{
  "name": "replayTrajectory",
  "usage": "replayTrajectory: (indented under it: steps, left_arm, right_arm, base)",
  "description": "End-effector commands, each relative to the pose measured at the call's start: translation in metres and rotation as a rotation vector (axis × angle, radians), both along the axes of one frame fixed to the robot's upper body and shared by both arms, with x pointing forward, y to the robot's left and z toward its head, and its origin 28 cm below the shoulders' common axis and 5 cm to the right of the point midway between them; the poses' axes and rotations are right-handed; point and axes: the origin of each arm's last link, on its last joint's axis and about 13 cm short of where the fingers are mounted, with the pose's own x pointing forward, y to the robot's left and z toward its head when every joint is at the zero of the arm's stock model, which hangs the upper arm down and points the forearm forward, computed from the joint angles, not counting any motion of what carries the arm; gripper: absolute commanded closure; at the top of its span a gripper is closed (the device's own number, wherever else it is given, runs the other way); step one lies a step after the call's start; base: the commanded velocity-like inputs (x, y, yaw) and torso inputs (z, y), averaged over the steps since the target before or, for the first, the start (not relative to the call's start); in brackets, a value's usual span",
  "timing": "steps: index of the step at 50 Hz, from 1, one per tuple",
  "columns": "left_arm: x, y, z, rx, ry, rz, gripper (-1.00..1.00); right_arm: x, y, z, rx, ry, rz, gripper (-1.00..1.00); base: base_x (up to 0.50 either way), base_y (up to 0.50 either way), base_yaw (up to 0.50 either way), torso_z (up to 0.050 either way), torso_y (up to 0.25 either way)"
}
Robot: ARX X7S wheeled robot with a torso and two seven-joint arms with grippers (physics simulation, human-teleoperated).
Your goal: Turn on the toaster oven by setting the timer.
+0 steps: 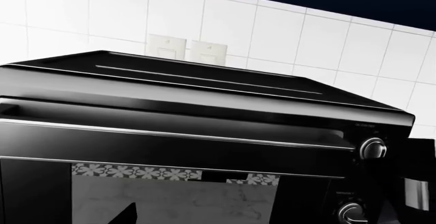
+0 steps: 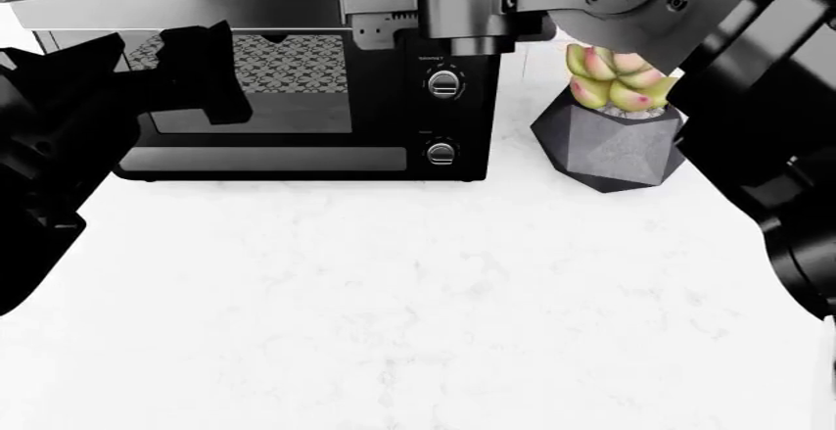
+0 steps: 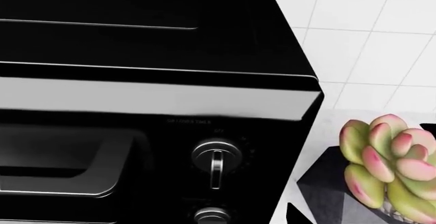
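Head view: right gripper (image 2: 392, 9) sits just above the toaster oven (image 2: 313, 87) knob column, nearer than the left gripper (image 2: 196, 68). Topmost knob (image 3: 215, 157) lies straight ahead. Jaw opening apparently narrow, nothing held; left unclear.

toaster oven (image 2: 313, 107) — black, boxy | door shut | knobs in a column at its right side

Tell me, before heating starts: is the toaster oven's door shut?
Shut: the toaster oven door sits flush with its front, handle level.
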Motion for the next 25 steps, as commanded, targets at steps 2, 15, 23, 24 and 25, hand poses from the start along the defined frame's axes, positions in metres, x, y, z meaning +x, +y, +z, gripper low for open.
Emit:
replayTrajectory:
  steps: [2,15,23,24,25]
  left_arm:
    - [-0.0001,0.0000,-0.0001,0.000,0.001,-0.001,-1.00]
    - [-0.0005,0.0003,0.0003,-0.001,0.001,0.001,-1.00]
    - [0.0002,0.0005,0.0005,-0.002,0.001,0.002,-1.00]
    - [0.0001,0.0005,0.0004,-0.001,0.001,0.002,-1.00]
    - [0.0001,0.0005,0.0004,-0.001,0.001,0.002,-1.00]
  right_arm:
    - [0.0043,0.0001,-0.0012,-0.003,0.001,-0.005,-1.00]
    - [0.0097,0.0007,-0.0020,-0.005,0.004,-0.008,-1.00]
    - [0.0116,0.0019,-0.0031,-0.008,0.008,-0.008,-1.00]
    - [0.0123,0.0018,-0.0030,-0.008,0.009,-0.008,-1.00]
    - [0.0124,0.0022,-0.0032,-0.009,0.009,-0.007,-1.00]
  base:
    - [0.00,0.00,0.00,0.000,0.000]
    - [0.00,0.00,0.00,0.000,0.000]
    - [0.00,0.00,0.00,0.000,0.000]
    - [0.00,0.00,0.00,0.000,0.000]
    - [0.00,0.00,0.00,0.000,0.000]
